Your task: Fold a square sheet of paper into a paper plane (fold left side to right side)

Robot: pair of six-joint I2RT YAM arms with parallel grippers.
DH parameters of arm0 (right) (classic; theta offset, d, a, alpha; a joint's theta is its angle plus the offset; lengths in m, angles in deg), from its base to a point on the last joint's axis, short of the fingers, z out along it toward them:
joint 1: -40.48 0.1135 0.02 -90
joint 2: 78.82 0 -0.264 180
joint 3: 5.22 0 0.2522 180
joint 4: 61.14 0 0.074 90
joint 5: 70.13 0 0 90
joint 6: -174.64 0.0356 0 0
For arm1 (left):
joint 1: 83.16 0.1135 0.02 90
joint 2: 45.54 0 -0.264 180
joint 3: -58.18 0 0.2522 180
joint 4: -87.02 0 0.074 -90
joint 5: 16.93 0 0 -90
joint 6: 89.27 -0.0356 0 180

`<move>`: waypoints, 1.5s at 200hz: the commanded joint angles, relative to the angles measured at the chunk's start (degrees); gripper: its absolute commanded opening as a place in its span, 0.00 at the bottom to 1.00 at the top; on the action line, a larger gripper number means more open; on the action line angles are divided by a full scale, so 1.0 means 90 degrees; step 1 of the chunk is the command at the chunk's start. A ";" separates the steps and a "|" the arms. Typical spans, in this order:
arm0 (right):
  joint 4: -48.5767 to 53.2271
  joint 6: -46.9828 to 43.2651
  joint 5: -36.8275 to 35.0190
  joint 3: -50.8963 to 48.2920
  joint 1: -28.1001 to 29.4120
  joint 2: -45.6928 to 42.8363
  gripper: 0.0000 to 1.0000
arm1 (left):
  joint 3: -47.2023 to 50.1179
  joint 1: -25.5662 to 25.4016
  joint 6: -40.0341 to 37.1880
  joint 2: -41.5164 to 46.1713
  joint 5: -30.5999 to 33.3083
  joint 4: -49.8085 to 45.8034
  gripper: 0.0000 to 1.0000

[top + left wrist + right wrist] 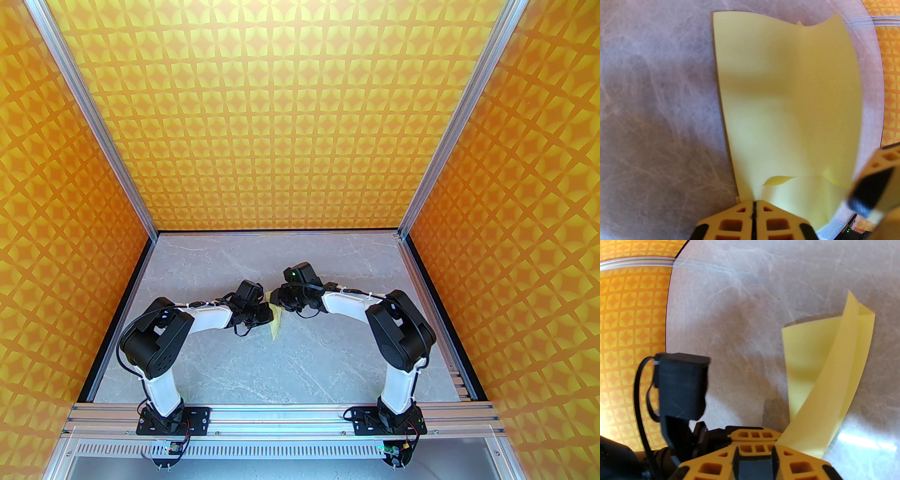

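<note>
Legible text, brands, numbers, signs: none can be read.

Entry 1: a short line of white lettering on a black part [846, 230], at about five o'clock in the left wrist view. The characters are too small and blurred to make out.
</note>
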 commanded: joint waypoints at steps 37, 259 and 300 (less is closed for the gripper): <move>-0.0371 0.0162 0.0090 -0.0186 -0.0021 0.0205 0.29 | 0.0048 -0.0055 -0.0046 0.0008 0.0228 -0.0418 0.07; -0.0793 0.0006 0.0067 -0.0317 -0.0129 0.0283 0.24 | 0.0677 -0.0077 0.0290 0.0713 -0.0429 0.1407 0.26; -0.0792 0.0006 0.0063 -0.0312 -0.0129 0.0298 0.25 | 0.0713 -0.0082 0.0409 0.0471 -0.0567 0.1830 0.27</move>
